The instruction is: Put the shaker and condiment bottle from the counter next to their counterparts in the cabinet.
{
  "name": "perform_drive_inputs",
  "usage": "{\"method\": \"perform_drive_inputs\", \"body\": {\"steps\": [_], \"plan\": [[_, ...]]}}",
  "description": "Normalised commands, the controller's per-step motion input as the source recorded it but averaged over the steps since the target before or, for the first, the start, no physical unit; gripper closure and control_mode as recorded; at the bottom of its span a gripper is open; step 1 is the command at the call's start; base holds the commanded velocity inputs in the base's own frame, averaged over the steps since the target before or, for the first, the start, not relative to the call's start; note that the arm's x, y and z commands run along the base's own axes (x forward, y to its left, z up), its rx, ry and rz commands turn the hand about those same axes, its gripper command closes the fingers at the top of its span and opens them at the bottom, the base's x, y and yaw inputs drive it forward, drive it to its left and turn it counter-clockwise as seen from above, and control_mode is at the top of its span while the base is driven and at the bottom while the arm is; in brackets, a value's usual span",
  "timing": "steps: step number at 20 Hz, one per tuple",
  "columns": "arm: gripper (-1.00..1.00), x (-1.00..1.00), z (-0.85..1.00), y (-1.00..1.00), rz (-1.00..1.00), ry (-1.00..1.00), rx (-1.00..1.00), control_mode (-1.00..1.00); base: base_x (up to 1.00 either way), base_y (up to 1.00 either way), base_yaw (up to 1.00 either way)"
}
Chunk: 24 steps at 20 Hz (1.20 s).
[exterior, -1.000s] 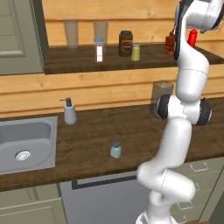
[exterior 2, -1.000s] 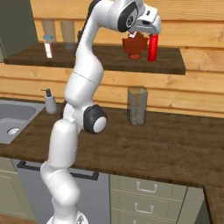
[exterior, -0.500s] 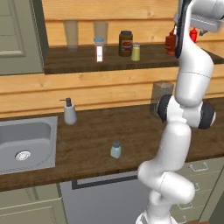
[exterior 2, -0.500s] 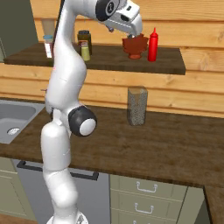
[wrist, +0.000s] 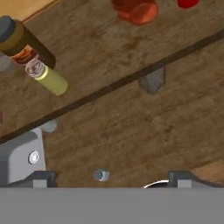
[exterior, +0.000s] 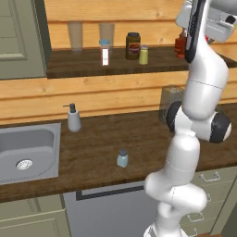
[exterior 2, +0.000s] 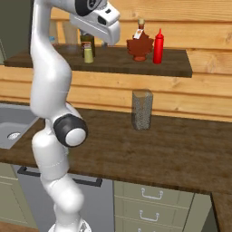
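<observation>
The red condiment bottle [exterior 2: 158, 46] stands upright on the cabinet shelf [exterior 2: 174, 68], close beside the squat brown sauce bottle [exterior 2: 139, 45]. The olive-yellow shaker [exterior 2: 88, 53] stands further left on the same shelf. The pale blue-grey shaker [exterior: 122, 158] stands alone on the counter [exterior: 111, 132], near its front edge. My gripper [exterior 2: 112, 35] hangs in front of the shelf, left of the brown bottle, open and holding nothing. In the hand view its fingers stand wide apart around the gripper [wrist: 113, 180], with the shaker [wrist: 101, 175] far below and the olive shaker [wrist: 48, 76] at upper left.
A dark jar with a red label [exterior: 133, 45], two glasses [exterior: 75, 36] and a small white bottle [exterior: 105, 52] share the shelf. A grey block [exterior 2: 142, 109] stands at the counter's back. The soap dispenser [exterior: 73, 119] stands beside the steel sink [exterior: 25, 148].
My gripper has drawn back from the red bottle and swung left along the shelf front. The red bottle stays standing beside the brown sauce bottle.
</observation>
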Motion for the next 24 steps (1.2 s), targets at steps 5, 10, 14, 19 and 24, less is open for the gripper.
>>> {"method": "perform_drive_inputs", "body": {"steps": [5,10,14,19,24], "plan": [[-1.0,-0.85,-0.75,0.68,0.0,-0.29,-0.01,-1.0,0.0,0.0,0.0],[-1.0,-0.55,-0.37,0.41,0.0,-0.07,0.01,-1.0,0.0,0.0,0.0],[-1.0,-1.0,-1.0,0.75,0.0,-0.3,-0.14,-1.0,0.0,0.0,0.0],[-1.0,-1.0,-1.0,0.6,0.0,-0.37,-0.18,-1.0,0.0,0.0,0.0],[-1.0,-0.93,-0.74,0.3,0.0,-0.23,-0.05,-1.0,0.0,0.0,0.0]]}}
